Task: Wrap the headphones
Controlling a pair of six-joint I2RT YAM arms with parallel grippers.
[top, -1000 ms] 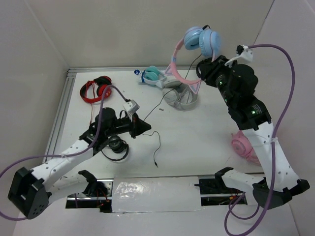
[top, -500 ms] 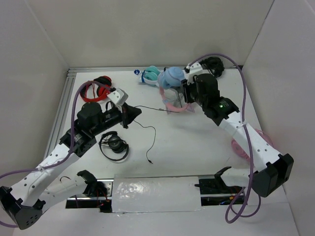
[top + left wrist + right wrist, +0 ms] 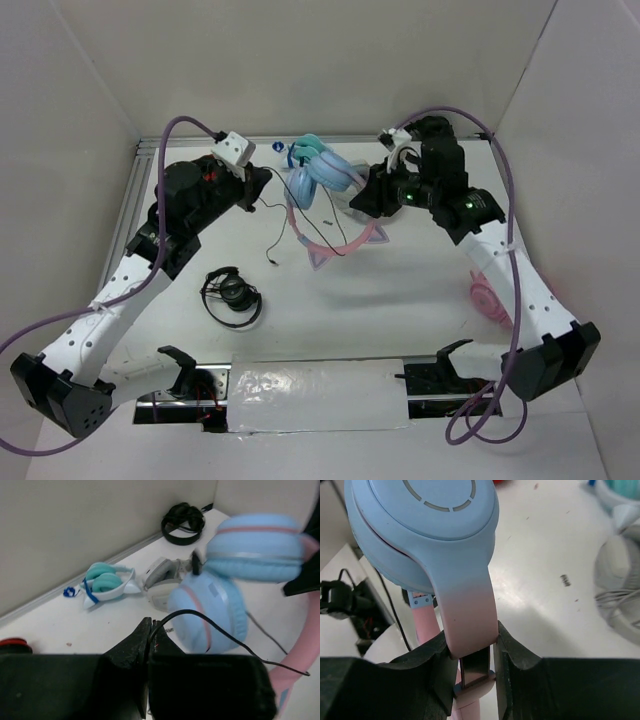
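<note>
The headphones [image 3: 322, 190] have light blue ear cups [image 3: 235, 575] and a pink headband [image 3: 467, 615] with cat ears; they hang above the table's middle back. My right gripper [image 3: 372, 198] is shut on the headband just below one ear cup [image 3: 425, 525]. Its thin black cable [image 3: 278, 215] runs left from the cups. My left gripper [image 3: 262, 180] is shut on this cable [image 3: 200, 617], left of the cups, and the cable's free end [image 3: 270, 262] dangles down.
Teal-and-white headphones [image 3: 308, 152] and a grey-white pair [image 3: 362, 205] lie at the back. Red headphones [image 3: 205, 172] sit back left under the left arm, a black pair [image 3: 232, 295] front left, an all-pink pair [image 3: 492, 300] at right. Another black pair [image 3: 184, 519] lies by the wall.
The right gripper has swung the headphones left and down toward the table's middle. The left gripper has risen toward the back with the cable, lifting its end off the table.
</note>
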